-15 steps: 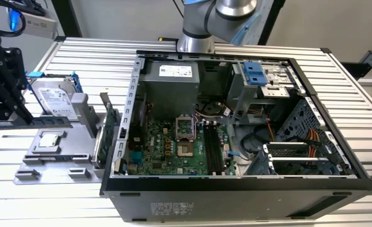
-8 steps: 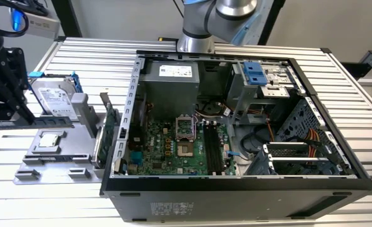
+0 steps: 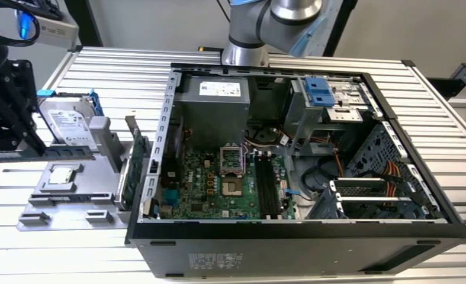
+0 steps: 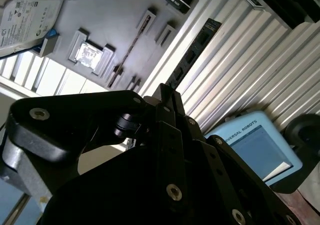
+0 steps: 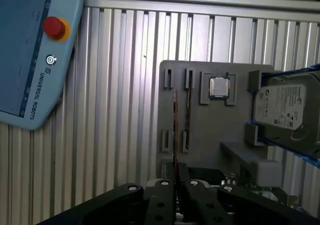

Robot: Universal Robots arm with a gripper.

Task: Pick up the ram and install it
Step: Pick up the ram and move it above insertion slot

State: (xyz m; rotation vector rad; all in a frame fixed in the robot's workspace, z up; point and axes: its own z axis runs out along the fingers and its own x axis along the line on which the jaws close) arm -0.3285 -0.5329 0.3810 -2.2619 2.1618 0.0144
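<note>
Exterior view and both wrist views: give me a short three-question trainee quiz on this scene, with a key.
1. True or false: the ram already sits inside the computer case.
2. Which part lies on the gray tray beside the hard drive? A. a screwdriver B. the processor chip C. a keyboard
3. Fill in: the claw is shut on the ____.
Key: 1 false, the claw holds it outside the case. 2 B. 3 ram.

Pincer (image 5: 177,184) clamps ram (image 5: 175,135) edge-on above grey tray (image 5: 215,132) holding processor (image 5: 218,86).
</note>
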